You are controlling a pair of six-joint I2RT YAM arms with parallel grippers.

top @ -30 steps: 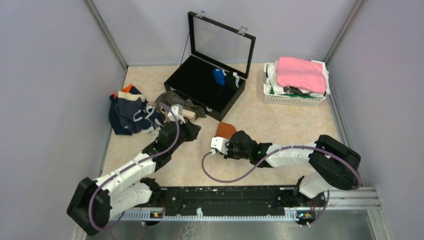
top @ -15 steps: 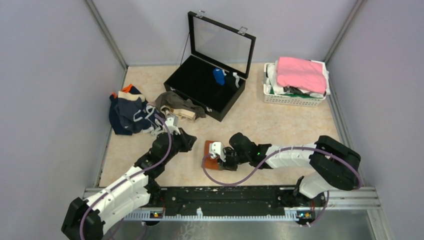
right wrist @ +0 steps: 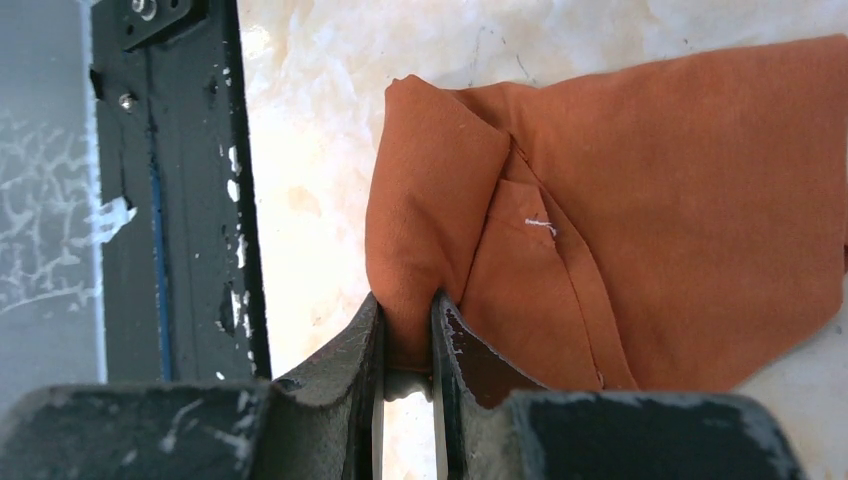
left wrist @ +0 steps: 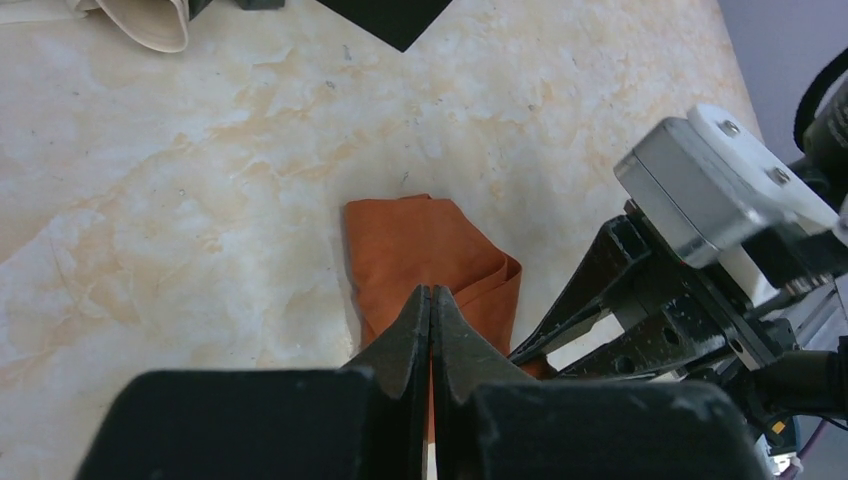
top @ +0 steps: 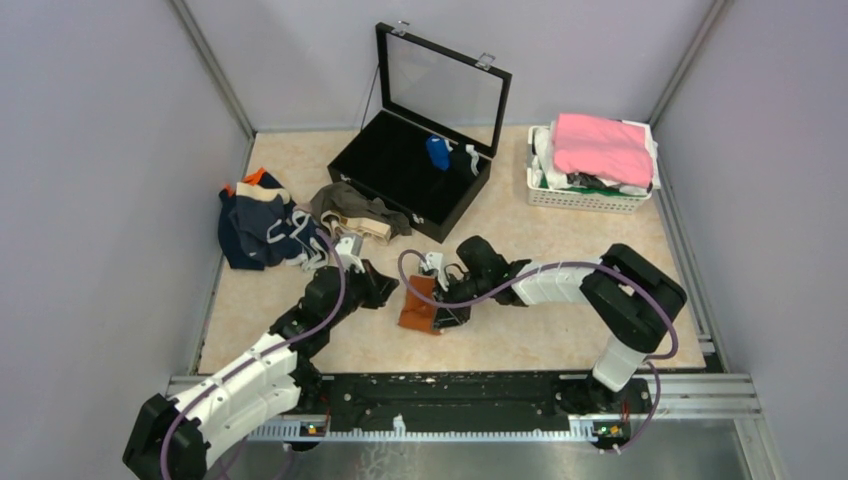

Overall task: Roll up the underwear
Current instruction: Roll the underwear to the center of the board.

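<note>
The rust-orange underwear (top: 417,306) lies folded on the table between both arms, and also shows in the middle of the left wrist view (left wrist: 420,245) and fills the right wrist view (right wrist: 650,200). My right gripper (top: 442,300) is shut on a doubled fold at its edge (right wrist: 405,300). My left gripper (top: 388,291) is shut, its tips (left wrist: 430,295) meeting right over the cloth's left part with no cloth bunched between them. Navy underwear (top: 262,228) and olive-brown underwear (top: 355,210) are heaped at the far left.
An open black case (top: 400,170) with a blue item (top: 438,152) stands at the back centre. A white basket (top: 548,190) at the back right holds a bright pink cloth (top: 600,145). The black base rail (top: 450,395) runs along the near edge, close to the right gripper (right wrist: 190,190).
The right gripper brought the orange underwear left and nearer, and its forearm swung round. The left arm pulled back from the olive-brown heap to the orange cloth, and its jaws closed fully.
</note>
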